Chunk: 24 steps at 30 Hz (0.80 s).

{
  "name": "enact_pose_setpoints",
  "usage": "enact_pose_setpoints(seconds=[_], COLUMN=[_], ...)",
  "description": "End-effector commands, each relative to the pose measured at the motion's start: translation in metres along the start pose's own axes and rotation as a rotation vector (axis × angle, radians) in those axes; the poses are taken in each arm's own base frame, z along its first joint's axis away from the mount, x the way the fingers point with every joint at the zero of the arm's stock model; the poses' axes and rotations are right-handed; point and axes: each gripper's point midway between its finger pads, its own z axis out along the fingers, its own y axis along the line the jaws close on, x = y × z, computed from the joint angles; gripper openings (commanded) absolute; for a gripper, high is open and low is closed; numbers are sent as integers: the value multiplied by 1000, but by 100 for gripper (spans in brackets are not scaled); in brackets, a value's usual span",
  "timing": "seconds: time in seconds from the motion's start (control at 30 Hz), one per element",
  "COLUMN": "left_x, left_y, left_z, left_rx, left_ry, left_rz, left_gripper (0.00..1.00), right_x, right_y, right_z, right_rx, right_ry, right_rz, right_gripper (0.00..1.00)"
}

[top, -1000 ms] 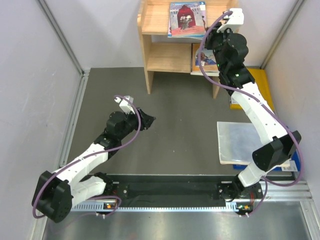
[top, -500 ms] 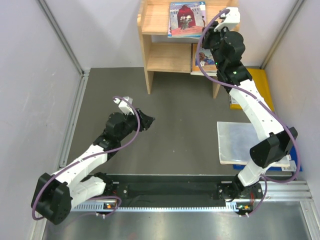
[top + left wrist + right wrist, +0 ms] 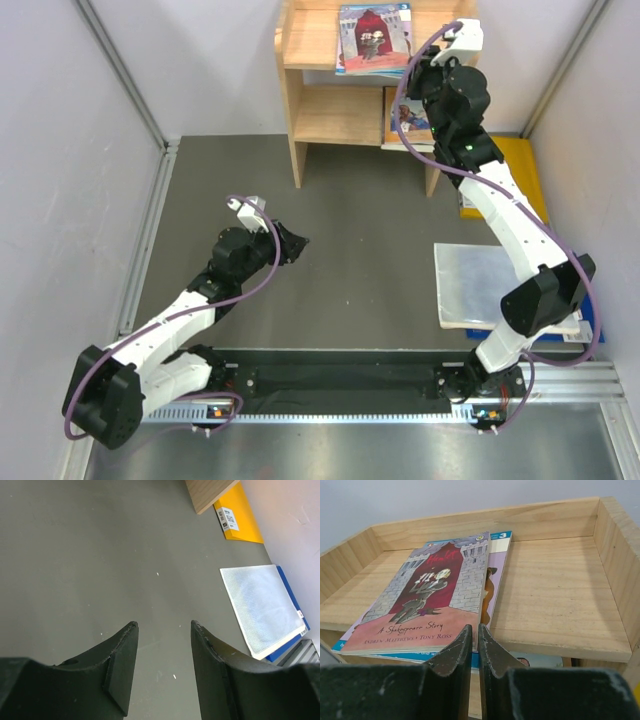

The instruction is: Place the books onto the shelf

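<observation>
Since a second ago my right wrist has nudged a little left and in toward the shelf (image 3: 318, 42); my left arm has barely shifted. My left gripper (image 3: 162, 626) hangs over the bare dark table (image 3: 365, 265), well short of the shelf, fingers apart with nothing between them. The shelf stands at the far edge, both tiers in view. On its top tier lies the pink-and-red castle book (image 3: 427, 597), flat, resting on a light blue-edged book (image 3: 499, 542) that sticks out on the right and at the front. On the lower tier sits another book (image 3: 392, 118), partly hidden by my right arm, cover unclear. My right gripper (image 3: 474, 629) is at the front edge of the top tier, tips just beside the castle book's near corner, fingers pressed almost together and holding nothing. Right of the shelf lies the yellow folder (image 3: 527, 165). Nearer me is the clear plastic sheet (image 3: 260, 605), lying on top of a dark blue book (image 3: 285, 649)
</observation>
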Motion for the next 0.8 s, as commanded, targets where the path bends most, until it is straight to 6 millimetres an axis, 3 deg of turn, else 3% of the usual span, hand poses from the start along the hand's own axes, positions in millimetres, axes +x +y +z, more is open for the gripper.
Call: enact_pose_setpoints(seconds=[0.0, 0.3, 0.77], left_x=[-9, -6, 1], left_y=[-7, -5, -1], left_z=[-2, -2, 2], left_rx=[23, 20, 12], left_ry=[-39, -31, -7], left_rz=[10, 4, 5], left_gripper=[52, 51, 51], right_x=[-29, -34, -51], right_y=[-9, -13, -32], right_z=[-6, -10, -42], right_rx=[22, 30, 65], right_ry=[-73, -99, -246], right_rz=[26, 53, 117], right_gripper=[9, 9, 10])
